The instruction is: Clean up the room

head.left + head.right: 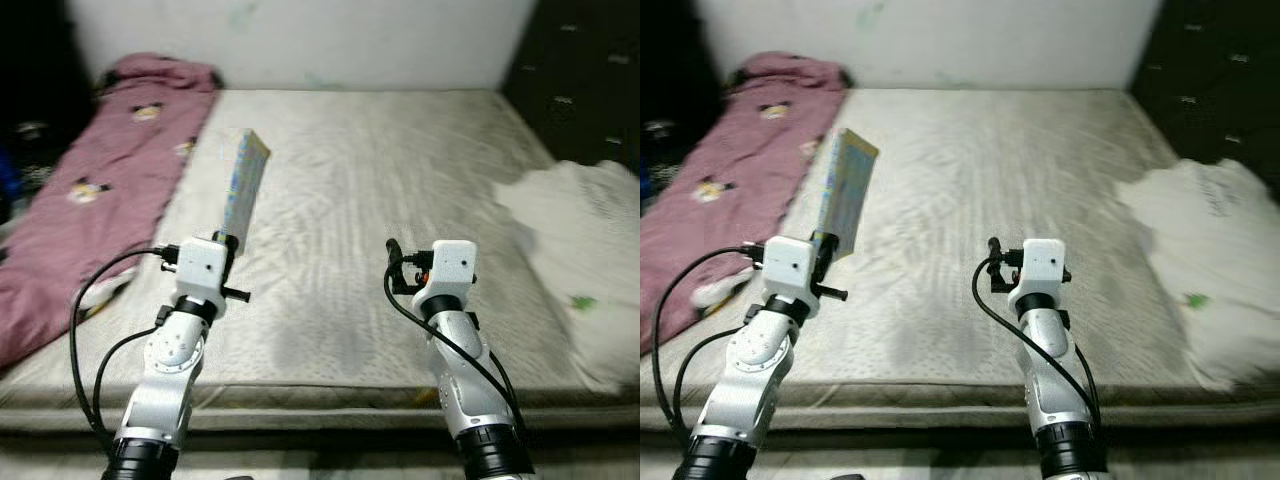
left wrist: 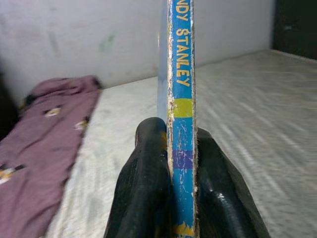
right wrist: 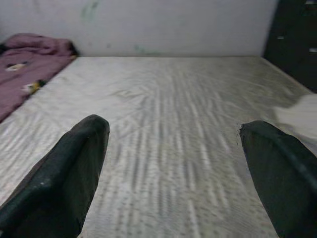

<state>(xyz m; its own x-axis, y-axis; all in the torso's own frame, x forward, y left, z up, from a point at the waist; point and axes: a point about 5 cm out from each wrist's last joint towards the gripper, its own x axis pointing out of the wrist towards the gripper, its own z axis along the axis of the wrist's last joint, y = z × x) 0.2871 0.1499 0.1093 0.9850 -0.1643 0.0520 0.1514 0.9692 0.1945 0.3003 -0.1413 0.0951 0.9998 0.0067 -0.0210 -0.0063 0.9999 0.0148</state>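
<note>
While raised over the near edge of the bed (image 1: 400, 150), grips a thin book (image 1: 243, 190) between both black fingers (image 2: 143, 188) of the left tool (image 2: 181, 198). Book held upright on its edge, tilted slightly away from the robot, well above the mattress and touching nothing but the fingers. Blue spine facing the left wrist camera, with yellow lettering reading "STANLEY", a green band and a purple band lower down, edges worn. One finger pressed against each cover, clamped tight on the lower end of the book.

Right tool (image 3: 173, 163) spread wide and holding nothing, hovering over the near middle of the mattress, fingers (image 3: 64, 183) well apart with bare grey ticking between them. Right arm (image 1: 455, 340) reaching forward from the foot of the bed, about level with the left arm (image 1: 175, 350), black cables looping beside both wrists.

Mattress uncovered, pale grey with a faint wavy pattern. Along the robot's left side of the bed, a long maroon blanket (image 1: 90, 190) printed with small cartoon figures, bunched up near the wall at the far end and trailing off toward the near corner. On the right side, a crumpled white cloth (image 1: 580, 240) lying half on the mattress edge, with a small green mark on it. Behind the bed, a white wall (image 1: 300, 40) with faint greenish smudges; dark furniture (image 1: 590, 70) at the far right corner. Head views slightly blurred.
</note>
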